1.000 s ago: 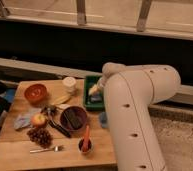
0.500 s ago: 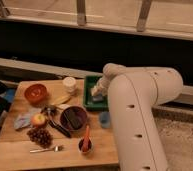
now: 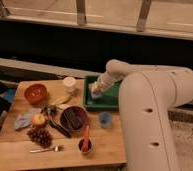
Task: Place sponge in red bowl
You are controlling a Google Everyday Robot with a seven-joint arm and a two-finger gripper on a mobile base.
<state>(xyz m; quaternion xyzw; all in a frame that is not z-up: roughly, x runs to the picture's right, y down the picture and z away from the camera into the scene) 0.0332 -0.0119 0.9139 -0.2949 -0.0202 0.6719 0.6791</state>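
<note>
Since the earlier frame the gripper point(image 3: 97, 89) has come a little higher over the green tray point(image 3: 111, 101), and its fingers, which stood apart before, are now pressed together on the sponge point(image 3: 94, 93). The sponge shows only as a small pale blue patch right at the fingertips, in the left part of the tray; whether it rests on the tray floor or is lifted I cannot tell. The white arm point(image 3: 150, 115) reaches in from the right and bends down to this spot. Far to the left of the fingers, at about the same height in the view, the red bowl point(image 3: 35, 92) stands on the wooden table point(image 3: 110, 147), well apart from the sponge. Between the bowl and the fingers, just outside the left edge of the tray, is a white cup point(image 3: 69, 83). Below the fingers and nearer to the camera is a small blue cup point(image 3: 105, 119), and to the left of it a maroon bowl point(image 3: 73, 118) with a dark block point(image 3: 73, 120) inside. Further left and down from the fingers lie an apple point(image 3: 38, 119), a grey-blue cloth point(image 3: 23, 120), some grapes point(image 3: 40, 135) and a fork point(image 3: 47, 148). An orange carrot point(image 3: 85, 136) stands upright in a small dark cup near the front edge.
</note>
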